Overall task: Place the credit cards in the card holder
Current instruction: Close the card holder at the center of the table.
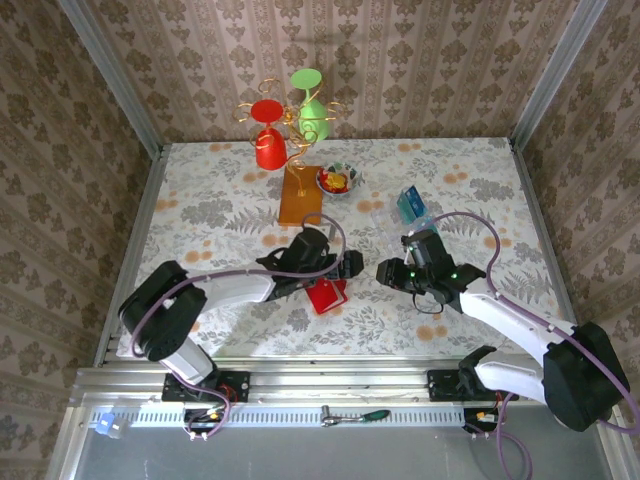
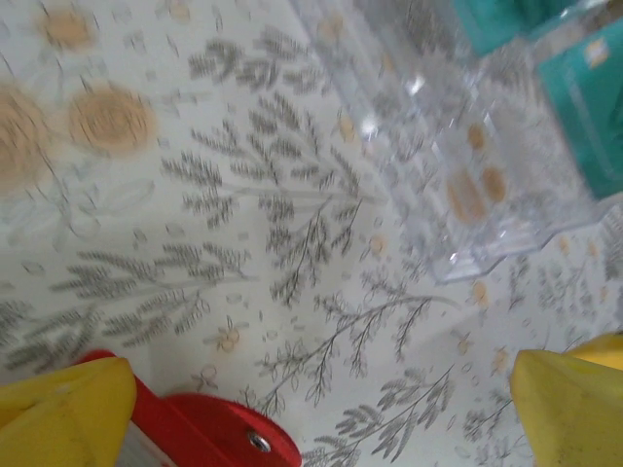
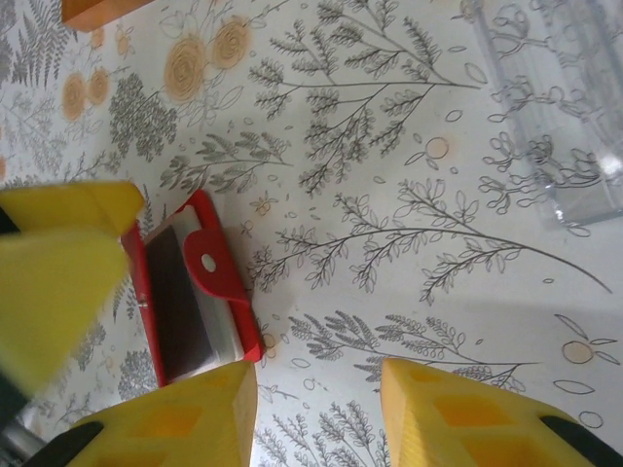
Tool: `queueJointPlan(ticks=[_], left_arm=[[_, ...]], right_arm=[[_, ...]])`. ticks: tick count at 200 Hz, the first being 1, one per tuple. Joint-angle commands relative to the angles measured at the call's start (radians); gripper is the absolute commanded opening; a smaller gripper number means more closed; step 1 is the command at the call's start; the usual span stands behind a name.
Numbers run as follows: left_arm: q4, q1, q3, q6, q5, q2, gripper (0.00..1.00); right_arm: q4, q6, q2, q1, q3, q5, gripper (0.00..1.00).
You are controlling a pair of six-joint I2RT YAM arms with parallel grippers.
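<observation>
The red card holder (image 1: 327,295) lies open on the flowered table between the two arms, its dark inside and snap tab (image 3: 206,263) facing up. My left gripper (image 1: 348,267) hangs open over its far edge. One yellow finger (image 2: 58,413) overlaps the card holder (image 2: 219,433); I cannot tell whether they touch. My right gripper (image 3: 316,409) is open just right of the card holder (image 3: 195,292), with bare tablecloth between its fingers. The teal credit cards (image 1: 410,204) stand in a clear plastic rack (image 1: 398,218) behind the right gripper (image 1: 387,272), and they also show as the teal cards (image 2: 584,107).
A gold cup tree with a red cup (image 1: 270,148) and a green cup (image 1: 312,118) stands on an orange base (image 1: 299,196) at the back. A small bowl of sweets (image 1: 338,181) sits beside it. The clear rack (image 3: 565,107) is close on the right.
</observation>
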Motion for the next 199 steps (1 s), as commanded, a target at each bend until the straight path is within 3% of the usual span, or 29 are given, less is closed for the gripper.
queueJointPlan(ticks=[1,62,113,145,199], left_arm=[[-0.049,0.05,0.027,0.041,0.048,-0.066,1.0],[-0.206,0.214,0.003,0.1,0.064,-0.249,1.0],[-0.352,0.391,-0.113,0.101,0.035,-0.472,1.0],[-0.411,0.482,-0.164,0.109,0.053,-0.55,1.0],[-0.417,0.493,-0.211,0.126,0.079,-0.545,1.0]], right_arm=[[0.013,0.0,0.009,0.046,0.024,-0.026,0.36],[-0.013,-0.001,0.173,0.318,0.224,0.067,0.27],[-0.087,-0.065,0.454,0.493,0.497,0.088,0.25],[-0.135,-0.09,0.59,0.5,0.609,0.1,0.22],[-0.117,-0.094,0.605,0.408,0.548,0.118,0.19]])
